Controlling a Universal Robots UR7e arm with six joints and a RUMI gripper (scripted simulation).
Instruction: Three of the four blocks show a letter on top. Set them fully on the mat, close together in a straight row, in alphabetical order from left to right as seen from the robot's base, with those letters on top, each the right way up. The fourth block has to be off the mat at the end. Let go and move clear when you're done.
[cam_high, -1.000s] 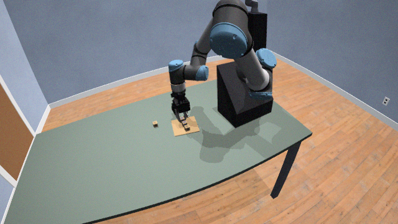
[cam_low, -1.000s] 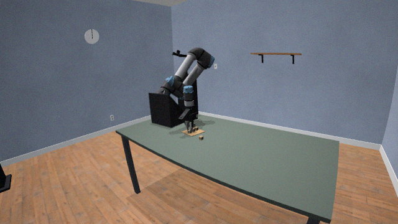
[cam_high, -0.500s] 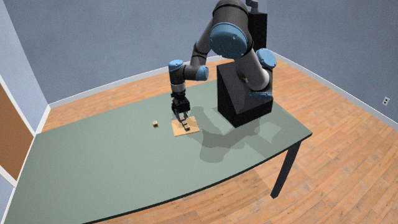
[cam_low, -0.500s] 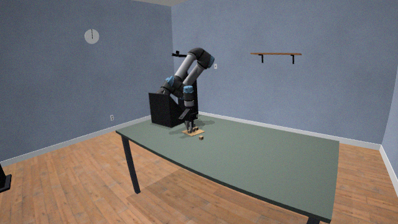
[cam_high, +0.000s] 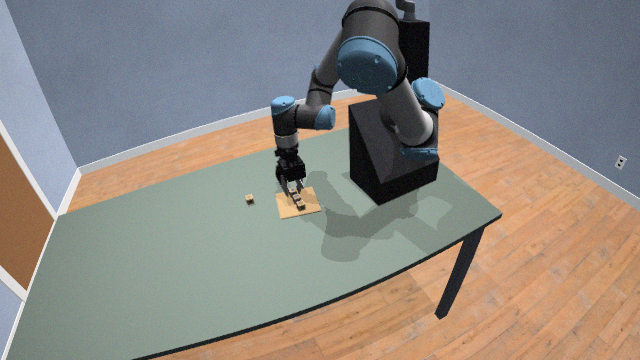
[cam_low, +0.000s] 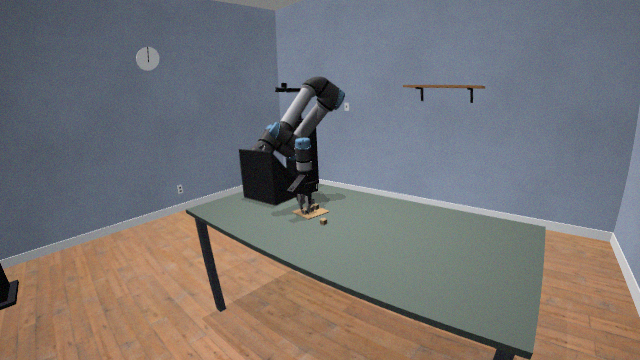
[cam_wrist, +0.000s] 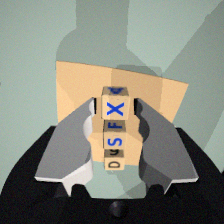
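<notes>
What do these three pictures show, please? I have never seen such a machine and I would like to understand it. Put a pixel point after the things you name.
It is one jointed robot arm (cam_high: 327, 60) (cam_low: 299, 107) with a two-jaw gripper (cam_high: 293, 187) (cam_low: 306, 210) (cam_wrist: 115, 99) at its end. The top picture looks down on the table (cam_high: 200, 260) (cam_low: 400, 250); the exterior one views it from across the room; the wrist one looks down between the jaws.

Three small blocks stand in a row on a tan mat (cam_high: 285, 211) (cam_wrist: 72, 90); their tops read X (cam_wrist: 115, 108), S (cam_wrist: 115, 141) and D (cam_wrist: 114, 164). A fourth block (cam_high: 249, 199) (cam_low: 323, 221) lies off the mat. The jaws stand around X, apparently with gaps, so it seems not gripped.

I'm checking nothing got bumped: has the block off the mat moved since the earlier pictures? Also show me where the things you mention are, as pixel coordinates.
No, the lone block (cam_high: 249, 199) (cam_low: 323, 221) sits at the same spot beside the mat (cam_high: 285, 212) (cam_low: 311, 217).
</notes>
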